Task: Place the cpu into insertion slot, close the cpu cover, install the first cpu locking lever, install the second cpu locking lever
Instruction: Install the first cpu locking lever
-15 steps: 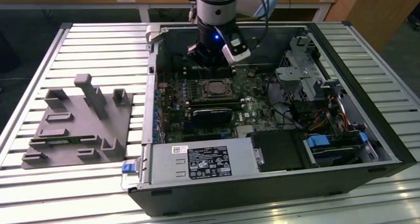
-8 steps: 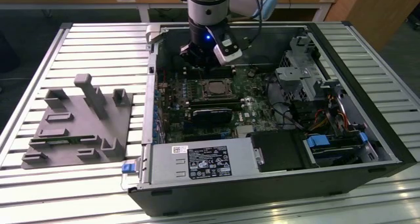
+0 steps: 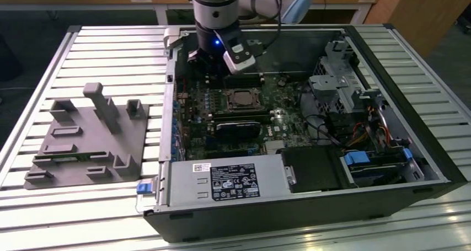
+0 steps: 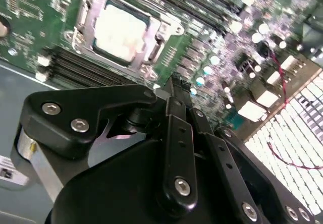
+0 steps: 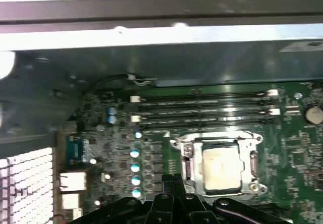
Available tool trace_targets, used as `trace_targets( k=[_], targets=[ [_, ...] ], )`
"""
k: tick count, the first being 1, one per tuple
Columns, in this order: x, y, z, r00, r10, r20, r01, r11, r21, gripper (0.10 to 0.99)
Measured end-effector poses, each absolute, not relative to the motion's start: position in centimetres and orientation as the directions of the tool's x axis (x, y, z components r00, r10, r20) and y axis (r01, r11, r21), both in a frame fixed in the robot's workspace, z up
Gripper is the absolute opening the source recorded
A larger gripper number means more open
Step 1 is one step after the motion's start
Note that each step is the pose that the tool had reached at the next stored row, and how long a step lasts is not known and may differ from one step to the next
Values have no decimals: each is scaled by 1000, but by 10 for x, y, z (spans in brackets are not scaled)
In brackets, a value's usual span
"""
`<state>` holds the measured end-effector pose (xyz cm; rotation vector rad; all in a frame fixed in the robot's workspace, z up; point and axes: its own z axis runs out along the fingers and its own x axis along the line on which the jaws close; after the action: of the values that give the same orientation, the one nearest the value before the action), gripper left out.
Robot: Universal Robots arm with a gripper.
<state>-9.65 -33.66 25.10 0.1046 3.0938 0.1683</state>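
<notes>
The cpu (image 5: pixel 220 168) lies flat in the insertion slot (image 3: pixel 241 99) on the green board, its dull grey top showing (image 4: pixel 121 30). The silver cpu cover (image 5: pixel 251 159) lies down around it as a frame (image 4: pixel 93 7). My gripper (image 4: pixel 171 85) is shut with nothing between its black fingers. It hovers over the board just beside the socket. In the exterior view the gripper (image 3: pixel 209 74) sits beyond the socket and toward that view's left, under the arm's wrist. In the first wrist view the fingertips (image 5: pixel 174 179) are a short way from the socket's corner.
The open computer case (image 3: pixel 383 58) rests on a slatted metal table. A grey fixture block (image 3: pixel 88 140) stands at the exterior view's left. Inside the case are memory slots (image 5: pixel 202 110), a finned heat sink (image 5: pixel 25 178), a card (image 3: pixel 237 128), the power supply (image 3: pixel 220 182) and a drive cage (image 3: pixel 338 85).
</notes>
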Motion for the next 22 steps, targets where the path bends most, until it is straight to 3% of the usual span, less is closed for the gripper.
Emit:
trace_targets(
  k=[6, 15, 22],
  targets=[
    [-104, -338, 251, -997, 73, -32, 65, 979, 194, 106],
    [-108, -341, 251, -997, 77, -20, 65, 935, 349, 106],
    [-107, -341, 248, -997, 77, -18, 65, 929, 364, 106]
  ],
)
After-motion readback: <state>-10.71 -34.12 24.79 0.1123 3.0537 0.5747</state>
